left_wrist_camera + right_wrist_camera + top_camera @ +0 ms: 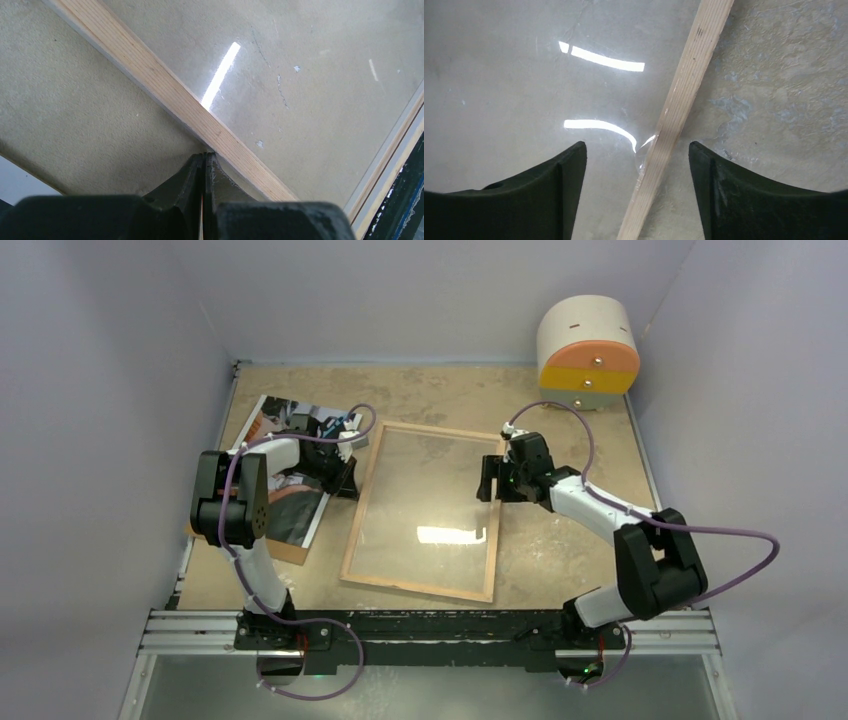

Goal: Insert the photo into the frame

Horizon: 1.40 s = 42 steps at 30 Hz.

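Observation:
The frame (415,588) lies flat mid-table with its wood-coloured face up and the glass pane reflecting a lamp. Left of it lies the photo (275,420), a dark print with a white border, partly hidden under my left arm. My left gripper (348,478) is shut with nothing in it, its tips (205,155) touching the outer side of the frame's left rail (165,85). Above the right rail (689,75) my right gripper (638,150) stands open, one finger over the glass (499,100) and one over the table. It holds nothing.
A brown hardboard sheet (285,552) lies under the photo at the left edge. A white, orange and yellow small chest of drawers stands at the back right corner. Walls close the table in on three sides.

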{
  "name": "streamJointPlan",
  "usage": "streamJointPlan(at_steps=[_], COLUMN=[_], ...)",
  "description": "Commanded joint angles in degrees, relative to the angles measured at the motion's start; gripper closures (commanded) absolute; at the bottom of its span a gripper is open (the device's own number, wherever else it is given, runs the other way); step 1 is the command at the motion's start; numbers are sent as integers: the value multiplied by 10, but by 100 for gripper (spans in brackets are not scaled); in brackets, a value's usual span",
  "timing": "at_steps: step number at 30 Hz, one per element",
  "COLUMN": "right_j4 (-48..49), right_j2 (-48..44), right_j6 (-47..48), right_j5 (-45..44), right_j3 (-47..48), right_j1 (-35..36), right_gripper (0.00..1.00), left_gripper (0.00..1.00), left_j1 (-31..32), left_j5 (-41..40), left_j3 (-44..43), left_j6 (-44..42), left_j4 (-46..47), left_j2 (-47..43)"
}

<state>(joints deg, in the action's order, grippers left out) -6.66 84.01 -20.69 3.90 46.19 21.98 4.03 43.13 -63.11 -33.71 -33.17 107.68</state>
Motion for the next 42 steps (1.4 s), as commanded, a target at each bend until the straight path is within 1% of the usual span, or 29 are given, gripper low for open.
streamJointPlan(at_steps=[1, 4, 10, 14, 16, 18, 25, 32, 37, 42], right_j4=[-19, -23, -40, -72, -82, -97, -122, -113, -121, -129], right_j2=[-31, -37, -43, -40, -41, -41, -20, 9, 23, 18], right_j6=[6, 0, -13, -16, -22, -26, -30, -28, -24, -22], right_j5=[-2, 10, 17, -7, -16, -29, -56, -55, -73, -78], right_j3=[7, -2, -16, -14, -18, -18, -14, -12, -5, 13], right_j1=[2, 3, 21, 53, 60, 63, 78, 81, 84, 87], right_gripper=[30, 49, 76, 88, 89, 92, 94, 94, 94, 93], left_gripper=[100, 100, 100, 100, 100, 100, 100, 100, 100, 100], left_j1=[11, 11, 11, 11, 11, 11, 11, 11, 11, 11], left_j5=[-62, -62, -62, -62, -62, -62, -63, -65, -65, -64], left_j3=[33, 33, 32, 33, 32, 32, 32, 31, 30, 31], left_j6=[-26, -25, -22, -23, -22, -22, -22, -23, -22, -22], left_j4=[-45, -44, -44, -43, -43, -43, -42, -42, -42, -42], left_j2=[39, 41, 41, 41, 42, 42, 40, 39, 39, 39])
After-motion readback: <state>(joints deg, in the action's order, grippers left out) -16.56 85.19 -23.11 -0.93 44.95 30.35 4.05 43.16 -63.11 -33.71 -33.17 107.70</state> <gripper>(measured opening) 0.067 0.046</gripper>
